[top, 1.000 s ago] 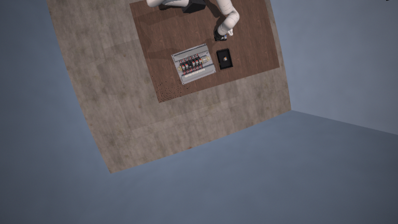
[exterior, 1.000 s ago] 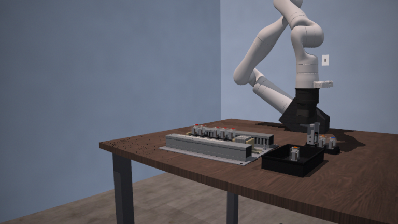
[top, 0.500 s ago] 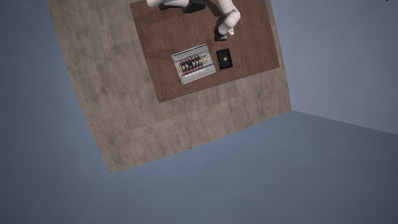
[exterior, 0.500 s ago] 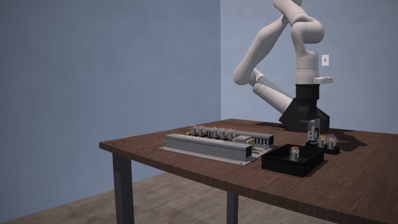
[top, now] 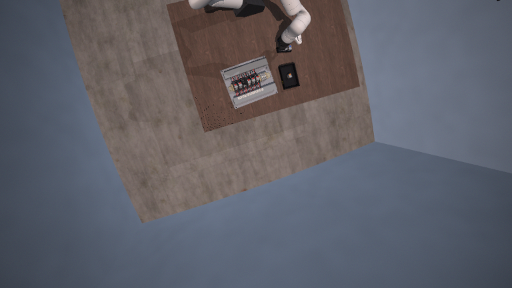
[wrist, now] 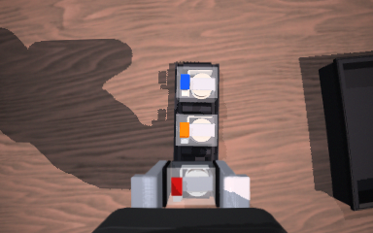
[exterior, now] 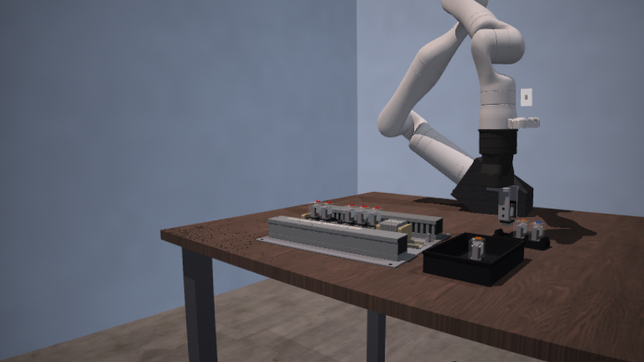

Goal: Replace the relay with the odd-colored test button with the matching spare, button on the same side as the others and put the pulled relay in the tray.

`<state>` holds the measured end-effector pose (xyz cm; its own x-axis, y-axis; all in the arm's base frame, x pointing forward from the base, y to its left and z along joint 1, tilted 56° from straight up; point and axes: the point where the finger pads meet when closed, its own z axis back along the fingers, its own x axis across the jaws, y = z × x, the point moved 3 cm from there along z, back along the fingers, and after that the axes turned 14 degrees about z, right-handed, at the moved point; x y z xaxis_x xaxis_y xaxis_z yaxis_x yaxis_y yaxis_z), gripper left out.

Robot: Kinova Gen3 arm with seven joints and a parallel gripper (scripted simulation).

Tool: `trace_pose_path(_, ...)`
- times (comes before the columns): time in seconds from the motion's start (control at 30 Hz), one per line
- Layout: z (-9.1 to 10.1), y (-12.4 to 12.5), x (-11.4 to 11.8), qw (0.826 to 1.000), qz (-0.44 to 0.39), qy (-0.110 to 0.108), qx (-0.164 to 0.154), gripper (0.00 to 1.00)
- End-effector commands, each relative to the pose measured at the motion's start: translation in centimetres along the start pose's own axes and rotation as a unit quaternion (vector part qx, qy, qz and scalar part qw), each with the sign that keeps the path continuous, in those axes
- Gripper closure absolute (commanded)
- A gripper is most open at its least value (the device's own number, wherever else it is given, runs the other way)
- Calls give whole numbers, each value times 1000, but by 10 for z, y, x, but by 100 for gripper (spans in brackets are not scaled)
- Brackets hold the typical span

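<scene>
Top view looked down from high and far, tilted, taking in the whole table (top: pixel 211 39) and surrounding floor. Exterior view stood off the table's front corner (exterior: pixel 163 233), near tabletop height, facing the back edge and the arm. Wrist view looked straight down, close, at the tabletop (wrist: pixel 272 29). All three shared the black tray (top: pixel 289 85) (exterior: pixel 475 267) (wrist: pixel 347 131).

Dark brown wooden tabletop (exterior: pixel 332 281) on dark grey legs (exterior: pixel 199 310), filling the lower right of the exterior view. Worn tan plank floor (top: pixel 124 81) below, spreading across the upper left of the top view. Plain blue-grey walls (exterior: pixel 142 78) behind. Small white wall plate (exterior: pixel 526 96) at right, upper half.
</scene>
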<state>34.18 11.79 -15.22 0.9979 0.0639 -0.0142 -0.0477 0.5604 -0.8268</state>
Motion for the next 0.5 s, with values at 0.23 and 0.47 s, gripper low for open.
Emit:
trace_pose_path(0.23, 16, 0, 1, 1000, -1, -3, 0, 100)
trace_pose_path(0.47, 17, 1, 0, 1000, 0, -1, 0, 100)
